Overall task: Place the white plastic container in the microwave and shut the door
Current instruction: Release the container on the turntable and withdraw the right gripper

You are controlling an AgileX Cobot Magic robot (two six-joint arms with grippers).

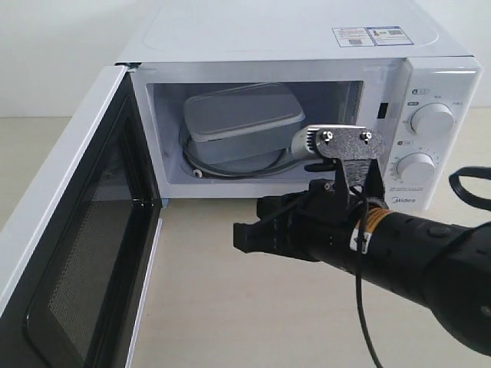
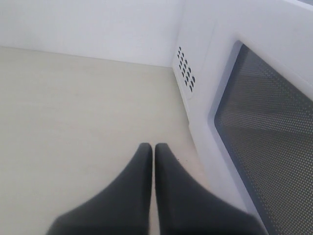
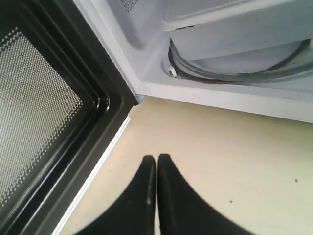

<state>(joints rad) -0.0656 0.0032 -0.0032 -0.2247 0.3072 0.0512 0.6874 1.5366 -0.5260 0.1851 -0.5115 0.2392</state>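
Observation:
The white plastic container (image 1: 242,115) rests on the glass turntable (image 1: 230,167) inside the white microwave (image 1: 291,31), slightly tilted. The door (image 1: 84,253) stands wide open to the left, its black perforated inner face toward the cavity. My right gripper (image 1: 239,236) hovers shut and empty over the table in front of the opening, fingertips pointing at the door. The right wrist view shows that gripper (image 3: 156,157), the door's inner face (image 3: 39,112) and the container (image 3: 234,34). My left gripper (image 2: 154,147) is shut and empty beside the door's outer window (image 2: 264,127); it is hidden in the exterior view.
Two round dials (image 1: 432,119) sit on the microwave's right panel. Side vent holes (image 2: 186,73) show in the left wrist view. Beige tabletop (image 1: 215,291) spreads in front of the microwave, and a black cable (image 1: 460,184) loops at the right.

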